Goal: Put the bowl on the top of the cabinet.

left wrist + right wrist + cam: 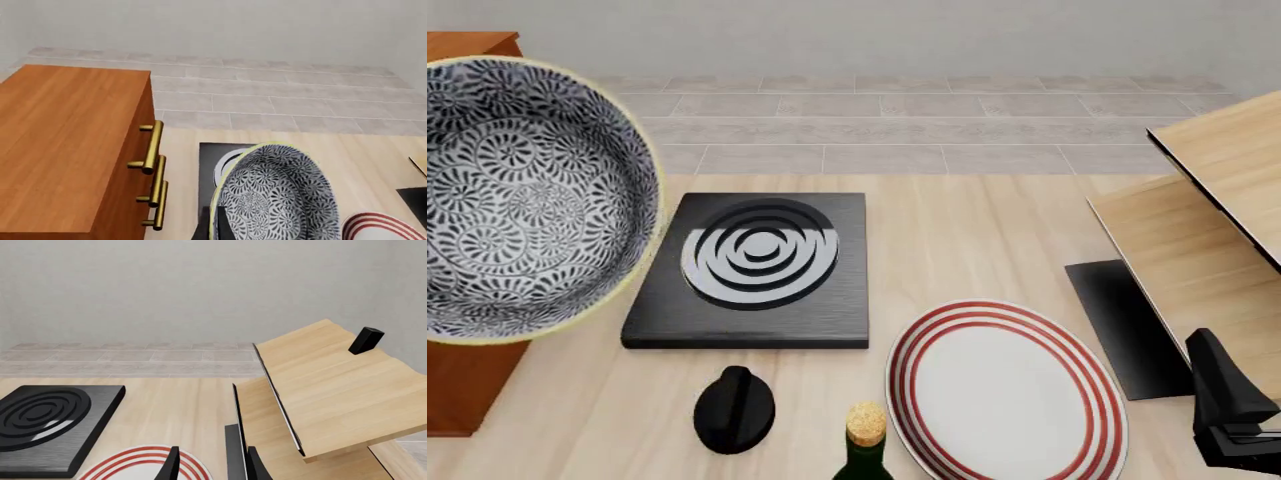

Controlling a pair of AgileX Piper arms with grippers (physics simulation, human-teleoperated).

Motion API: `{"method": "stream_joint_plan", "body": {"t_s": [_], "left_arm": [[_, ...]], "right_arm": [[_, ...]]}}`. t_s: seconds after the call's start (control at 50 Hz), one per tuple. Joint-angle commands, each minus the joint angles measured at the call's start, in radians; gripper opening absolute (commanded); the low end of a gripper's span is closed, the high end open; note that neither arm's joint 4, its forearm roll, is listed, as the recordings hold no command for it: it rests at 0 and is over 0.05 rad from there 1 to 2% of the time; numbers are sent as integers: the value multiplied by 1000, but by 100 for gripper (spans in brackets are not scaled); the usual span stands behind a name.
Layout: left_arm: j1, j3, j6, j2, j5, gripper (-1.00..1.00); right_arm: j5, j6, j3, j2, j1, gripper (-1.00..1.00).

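The bowl (521, 195), white with a dense dark floral pattern and a pale rim, hangs in the air at the left of the front view, tilted with its inside toward the camera. It hides most of the cabinet (465, 385), whose top corner shows behind the rim. In the left wrist view my left gripper (215, 222) is shut on the rim of the bowl (280, 195), with the reddish-brown cabinet (67, 145) and its brass handles alongside and lower. My right gripper (1234, 420) stays low at the right, and its fingers (172, 465) stand apart, holding nothing.
A black burner slab (754, 265) lies mid-table. A white plate with red rings (1008, 390) sits at the front, next to a corked bottle (865, 440) and a black knob-like object (734, 408). Light-wood boards (1214, 210) and a dark mat (1128, 325) fill the right side.
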Motion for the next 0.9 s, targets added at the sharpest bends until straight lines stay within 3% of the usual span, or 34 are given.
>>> {"method": "stream_joint_plan", "body": {"t_s": [0.02,0.24,0.5,0.74,0.9], "left_arm": [[-14,-82,-39,-44,28,-100],[22,-172,-76,-27,14,-100],[153,-178,-160,43,-57,-100],[210,-208,-214,67,-82,-100],[288,-218,-291,114,-129,-100]], "right_arm": [[0,0,0,0,0,100],[0,0,0,0,0,100],[0,0,0,0,0,100],[0,0,0,0,0,100],[0,0,0,0,0,100]]}}
